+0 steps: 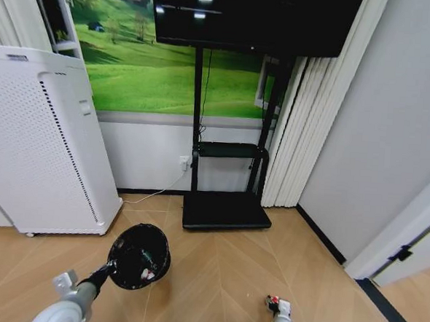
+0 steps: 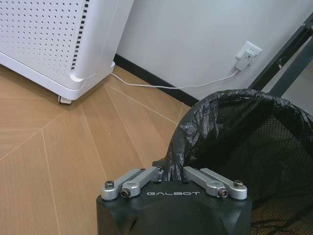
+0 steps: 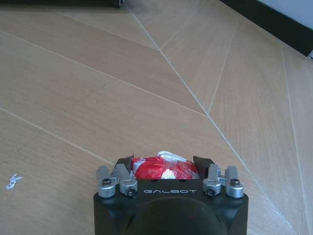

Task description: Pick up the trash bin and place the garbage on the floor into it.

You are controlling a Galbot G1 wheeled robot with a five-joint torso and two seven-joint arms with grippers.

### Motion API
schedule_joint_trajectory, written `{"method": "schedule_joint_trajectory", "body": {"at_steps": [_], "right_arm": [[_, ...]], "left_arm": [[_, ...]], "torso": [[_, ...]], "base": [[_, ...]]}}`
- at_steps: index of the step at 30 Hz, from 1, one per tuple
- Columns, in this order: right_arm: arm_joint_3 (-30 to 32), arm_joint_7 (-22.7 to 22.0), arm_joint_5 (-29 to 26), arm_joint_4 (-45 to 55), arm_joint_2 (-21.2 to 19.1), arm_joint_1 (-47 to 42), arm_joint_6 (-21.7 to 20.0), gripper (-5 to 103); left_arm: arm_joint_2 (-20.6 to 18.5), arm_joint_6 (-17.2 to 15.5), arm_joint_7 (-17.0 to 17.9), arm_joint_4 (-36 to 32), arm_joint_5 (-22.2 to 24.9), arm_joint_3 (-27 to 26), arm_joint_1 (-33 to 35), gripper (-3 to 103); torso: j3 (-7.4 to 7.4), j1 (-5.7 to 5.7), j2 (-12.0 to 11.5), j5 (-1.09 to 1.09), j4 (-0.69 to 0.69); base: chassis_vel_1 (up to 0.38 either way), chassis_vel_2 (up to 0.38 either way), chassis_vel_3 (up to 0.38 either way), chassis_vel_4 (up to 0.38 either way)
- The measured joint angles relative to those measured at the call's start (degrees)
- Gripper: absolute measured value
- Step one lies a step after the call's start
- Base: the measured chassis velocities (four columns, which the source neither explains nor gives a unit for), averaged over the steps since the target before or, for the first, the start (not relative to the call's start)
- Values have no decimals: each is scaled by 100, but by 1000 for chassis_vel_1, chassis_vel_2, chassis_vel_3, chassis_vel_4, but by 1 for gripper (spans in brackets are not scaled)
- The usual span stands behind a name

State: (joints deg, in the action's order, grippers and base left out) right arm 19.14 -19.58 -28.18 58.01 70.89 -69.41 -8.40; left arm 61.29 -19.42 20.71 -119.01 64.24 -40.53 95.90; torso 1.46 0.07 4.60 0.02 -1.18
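Herringbone parquet, the floor (image 1: 222,278), ran light tan from the robot's base to a grey-white wall, with a dark strip (image 1: 385,310) along its right side by a doorway. Against that wall stood a black TV stand (image 1: 225,205) carrying a dark screen (image 1: 253,17), with a green meadow mural (image 1: 169,71) behind it. A tall white perforated appliance (image 1: 40,150) stood to the left, and a white cable (image 2: 161,87) ran along the skirting to a wall socket (image 2: 246,55).

Low on the left, the left gripper (image 1: 111,265) held the trash bin (image 1: 140,256) by its near rim; in the left wrist view its fingers (image 2: 146,176) were clamped over the black liner bag (image 2: 215,127) folded across the rim, the mesh side visible inside. The bin sat tilted, its mouth turned up toward the head camera, just in front of the appliance's corner.

Low on the right, the right gripper (image 1: 275,303) was part open around a crumpled red-and-white wrapper (image 3: 164,168), over bare boards. A small white scrap (image 3: 13,181) lay on the floor off to one side, well apart from the bin
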Motion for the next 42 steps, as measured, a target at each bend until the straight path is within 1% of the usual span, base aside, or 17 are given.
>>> {"method": "schedule_joint_trajectory", "body": {"at_steps": [4,15,16,19,26,28,30,31,32,34,35,37,38,39,40,41,42], "right_arm": [[31,1,-110,157,-20,-91,-2,68],[25,-21,-256,637,-101,-257,-109,66],[25,-22,-279,758,-113,-289,-121,63],[32,-44,-281,878,-120,-315,-121,62],[94,-93,-191,1168,-148,-435,-57,60],[141,-73,-120,1357,-173,-506,49,60],[254,371,7,1828,-237,-721,683,60],[254,371,7,1828,-237,-721,683,60],[305,607,29,2114,-267,-848,979,57],[348,914,26,2748,-297,-1094,1371,51],[348,914,26,2748,-297,-1094,1371,51],[355,1033,18,3398,-306,-1269,1492,41],[332,1052,9,3710,-311,-1330,1510,35],[332,1052,9,3710,-311,-1330,1510,35],[288,1057,5,3937,-321,-1366,1512,30],[131,1070,3,4301,-361,-1393,1508,24],[131,1070,3,4301,-361,-1393,1508,24]], "left_arm": [[1,2,4,-12,6,5,-3,3],[-1,2,5,-34,7,12,2,3],[-1,3,5,-34,5,27,1,3],[4,3,5,-38,0,57,-1,3],[19,3,2,-59,-22,82,20,3],[14,3,-1,-41,-25,111,0,3],[-18,4,-1,87,2,257,-115,3],[-18,4,-1,87,2,257,-115,3],[-24,3,-2,199,31,375,-225,3],[-52,-34,-16,452,157,684,-501,3],[-52,-34,-16,452,157,684,-501,3],[-108,-95,-82,689,306,948,-794,3],[-133,-99,-209,798,279,1015,-905,3],[-133,-99,-209,798,279,1015,-905,3],[-153,-94,-377,909,183,1051,-999,3],[-195,-68,-664,1078,-18,1077,-1106,3],[-195,-68,-664,1078,-18,1077,-1106,3]], "torso": [[1,0,-1,2,-4],[3,2,-3,10,-4],[3,2,-4,10,-2],[2,2,-3,2,0],[1,2,-2,1,0],[1,2,-2,1,0],[0,2,-1,0,0],[0,2,-1,0,0],[0,2,-1,-2,0],[0,2,-1,-3,-2],[0,2,-1,-3,-2],[0,2,-1,-3,-3],[0,2,0,-5,-2],[0,2,0,-5,-2],[0,2,0,-5,-4],[0,2,0,-2,-2],[0,2,0,-2,-2]], "base": [[0,0,0,0],[0,0,0,0],[0,0,0,0],[0,0,0,0],[0,0,0,0],[0,0,0,0],[0,0,0,0],[0,0,0,0],[0,0,0,0],[0,0,0,0],[0,0,0,0],[0,0,0,0],[0,0,0,0],[0,0,0,0],[0,0,0,0],[0,0,0,0],[0,0,0,0]]}}
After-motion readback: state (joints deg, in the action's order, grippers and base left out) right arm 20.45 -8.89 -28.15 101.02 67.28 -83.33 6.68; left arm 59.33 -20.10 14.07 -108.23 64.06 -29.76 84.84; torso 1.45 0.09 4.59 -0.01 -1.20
